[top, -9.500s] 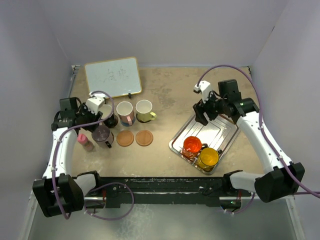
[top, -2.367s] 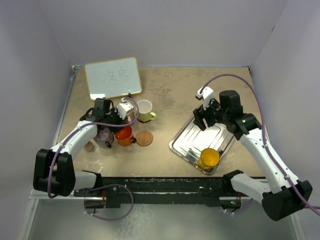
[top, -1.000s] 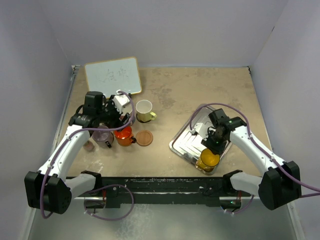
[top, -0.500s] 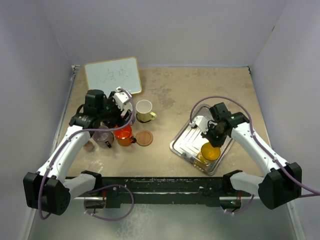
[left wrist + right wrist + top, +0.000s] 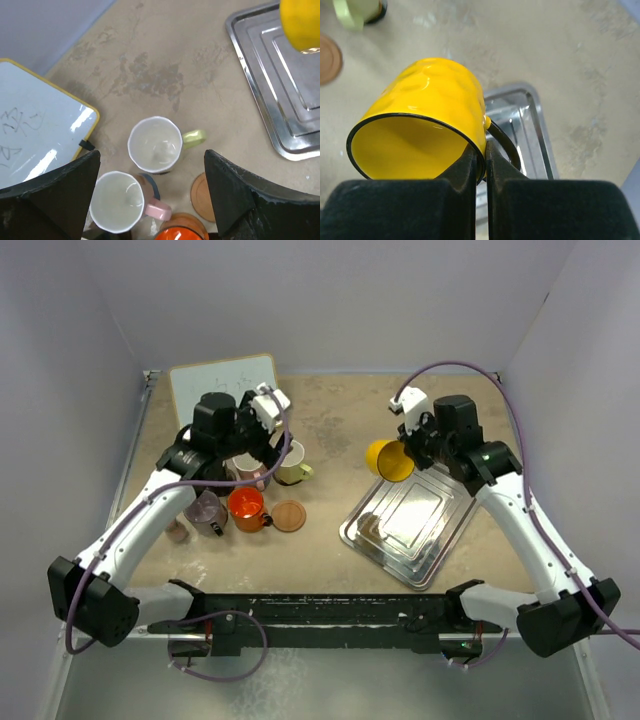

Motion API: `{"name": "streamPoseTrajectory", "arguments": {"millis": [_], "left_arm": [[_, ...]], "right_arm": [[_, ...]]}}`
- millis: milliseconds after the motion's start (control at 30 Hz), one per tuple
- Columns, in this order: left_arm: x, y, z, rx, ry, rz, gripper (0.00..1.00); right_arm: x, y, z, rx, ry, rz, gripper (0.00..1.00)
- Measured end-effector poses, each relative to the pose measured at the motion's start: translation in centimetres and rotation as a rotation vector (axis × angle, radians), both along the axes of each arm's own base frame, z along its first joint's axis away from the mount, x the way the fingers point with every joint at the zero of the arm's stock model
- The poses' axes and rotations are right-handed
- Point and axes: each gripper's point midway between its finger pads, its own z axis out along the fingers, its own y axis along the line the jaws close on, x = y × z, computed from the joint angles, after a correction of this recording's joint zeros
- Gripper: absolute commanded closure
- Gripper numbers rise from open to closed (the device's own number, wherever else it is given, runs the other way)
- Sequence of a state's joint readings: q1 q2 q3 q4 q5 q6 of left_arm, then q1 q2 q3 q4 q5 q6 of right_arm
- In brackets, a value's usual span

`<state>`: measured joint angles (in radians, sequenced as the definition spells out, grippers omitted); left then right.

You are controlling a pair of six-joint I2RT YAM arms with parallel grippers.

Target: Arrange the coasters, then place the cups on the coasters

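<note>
My right gripper (image 5: 404,454) is shut on the rim of the yellow cup (image 5: 387,460) (image 5: 427,117), which hangs tilted in the air just left of the tray's far corner. In the right wrist view the fingers (image 5: 492,172) pinch the cup wall beside its black handle. My left gripper (image 5: 262,443) (image 5: 152,200) hovers open and empty high above the cup group. Below it stand the yellow-green cup (image 5: 154,145), the pink cup (image 5: 117,201) and the red-orange cup (image 5: 182,232) (image 5: 245,506). A bare tan coaster (image 5: 289,516) (image 5: 201,190) lies beside them. The smoky purple cup (image 5: 205,510) stands at the left.
The metal tray (image 5: 405,520) lies on the right with nothing in it. A whiteboard (image 5: 215,385) leans at the back left. A small pink bottle (image 5: 177,531) stands left of the purple cup. Walls close in the table on three sides.
My right gripper closed on the yellow cup, lifted it off the tray and carried it back and to the left. My left arm rose and shifted toward the back right.
</note>
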<state>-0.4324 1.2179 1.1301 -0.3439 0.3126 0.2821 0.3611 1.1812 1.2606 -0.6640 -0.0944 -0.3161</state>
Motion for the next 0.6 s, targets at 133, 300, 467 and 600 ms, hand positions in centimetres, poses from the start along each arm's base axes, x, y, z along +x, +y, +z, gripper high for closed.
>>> {"name": "streamPoseTrajectory", "arguments": {"millis": [133,300,467,600], "left_arm": [[1.8,-2.0,3.1,-0.040,-0.040,0.021,0.19],[1.5,-5.8,6.1,-0.092,-0.092,0.004,0.19],[0.5,-9.5,6.7,-0.138,-0.083,-0.018,0.18],[0.1,-11.8,6.0,-0.162,-0.032,-0.017,0.18]], "right_arm": [[2.7,1.2,1.9,0.056,-0.111,-0.087,1.00],[5.3,2.4,3.8,0.099,-0.238,-0.241,1.00],[6.7,2.9,4.5,0.156,-0.295,-0.383,1.00],[7.1,3.0,4.3,0.185,-0.306,-0.469,1.00]]}}
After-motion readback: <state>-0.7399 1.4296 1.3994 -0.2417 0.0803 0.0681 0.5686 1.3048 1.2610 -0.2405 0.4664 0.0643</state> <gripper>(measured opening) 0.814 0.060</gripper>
